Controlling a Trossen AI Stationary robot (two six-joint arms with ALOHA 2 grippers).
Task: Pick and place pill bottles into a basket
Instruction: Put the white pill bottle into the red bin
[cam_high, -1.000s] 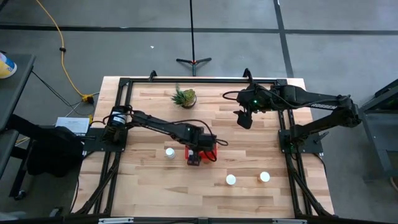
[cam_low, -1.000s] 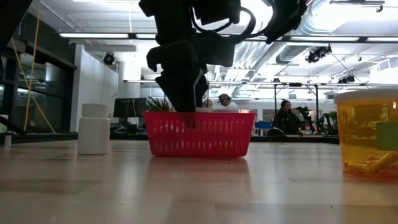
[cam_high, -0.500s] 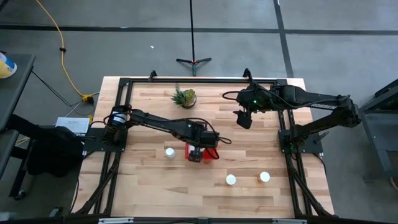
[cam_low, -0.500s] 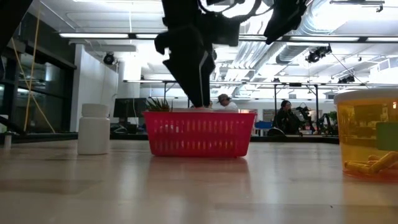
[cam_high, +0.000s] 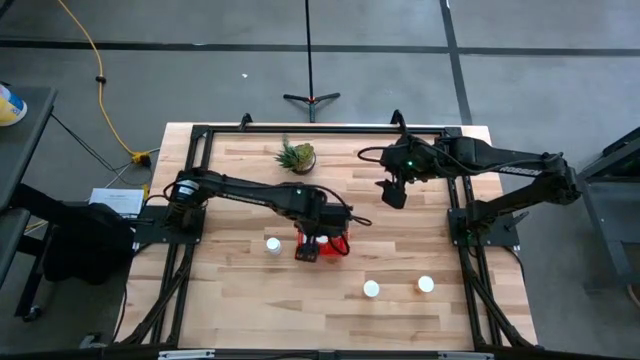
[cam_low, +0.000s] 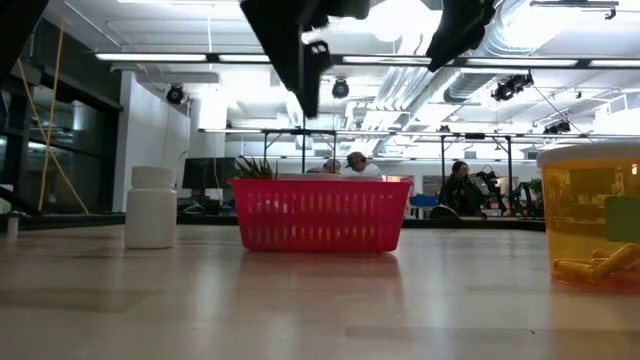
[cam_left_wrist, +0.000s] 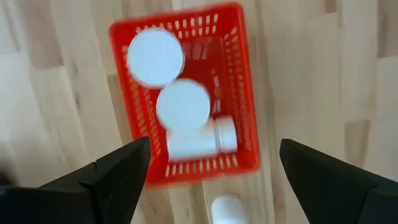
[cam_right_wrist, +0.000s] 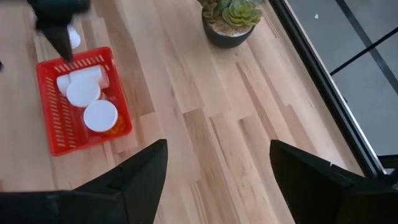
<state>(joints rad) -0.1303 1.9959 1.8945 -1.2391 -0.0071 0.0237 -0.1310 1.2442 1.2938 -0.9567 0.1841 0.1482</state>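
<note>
The red basket (cam_left_wrist: 186, 93) stands mid-table and holds three white-capped pill bottles: two upright (cam_left_wrist: 154, 57) (cam_left_wrist: 183, 104) and one lying on its side (cam_left_wrist: 202, 138). My left gripper (cam_high: 316, 240) hangs open above the basket (cam_high: 338, 247), pointing down, with nothing between its fingers. A white bottle (cam_high: 272, 243) stands on the table just left of the basket. Two more stand nearer the front edge, both orange-bodied. My right gripper (cam_high: 392, 192) waits open, high over the far right of the table.
A small potted green plant (cam_high: 296, 155) stands near the far edge. A black frame (cam_high: 300, 128) runs around the table's far and side edges. Bare wood lies between the basket and the front-edge bottles. People sit in the room behind (cam_low: 460, 185).
My left gripper has risen straight up out of the basket, from fingertips down inside it to well above its rim, still pointing down and carrying nothing. The basket and the bottles have stayed where they were.
</note>
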